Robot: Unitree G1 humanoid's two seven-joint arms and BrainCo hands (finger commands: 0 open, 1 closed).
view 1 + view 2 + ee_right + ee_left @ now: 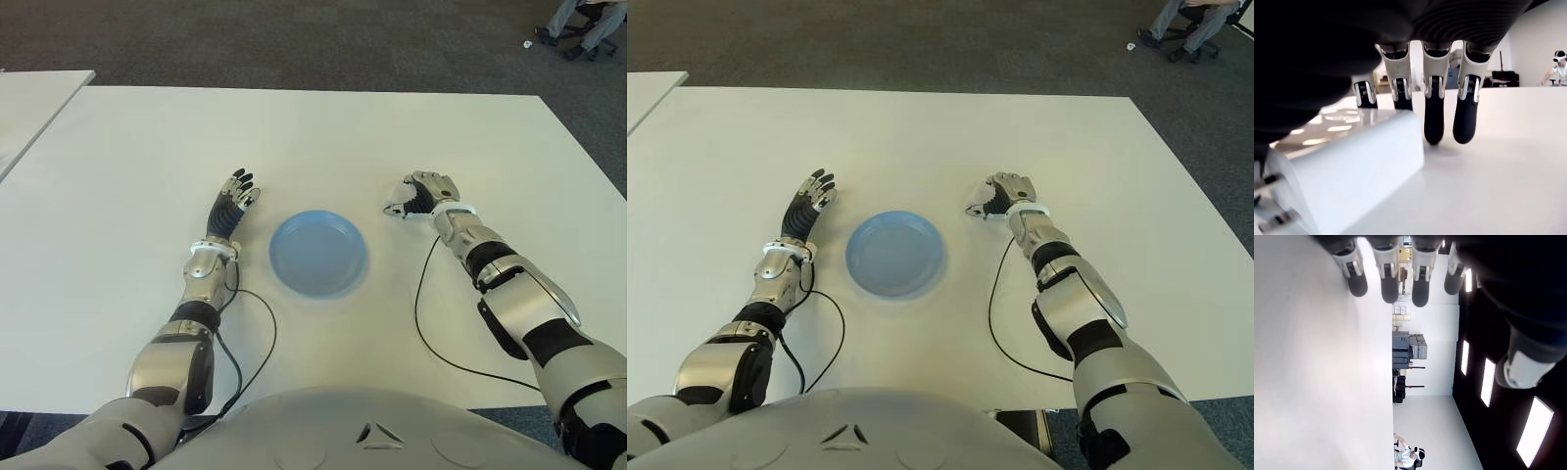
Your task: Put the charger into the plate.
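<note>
The white charger (396, 208) lies on the white table (323, 137), a short way right of the blue plate (291, 235), which has nothing in it. My right hand (423, 192) covers the charger, and only its left end pokes out from under the hand. In the right wrist view the charger (1347, 166) sits against the palm with its prongs showing, and the fingers (1433, 117) curl down behind it to the tabletop. My left hand (233, 201) shows left of the plate with its fingers stretched out, holding nothing.
Black cables (421, 313) trail on the table from my right forearm and my left forearm (265, 333). A second white table (29, 98) stands at the far left. A seated person's legs (588, 24) show on the carpet beyond the far right corner.
</note>
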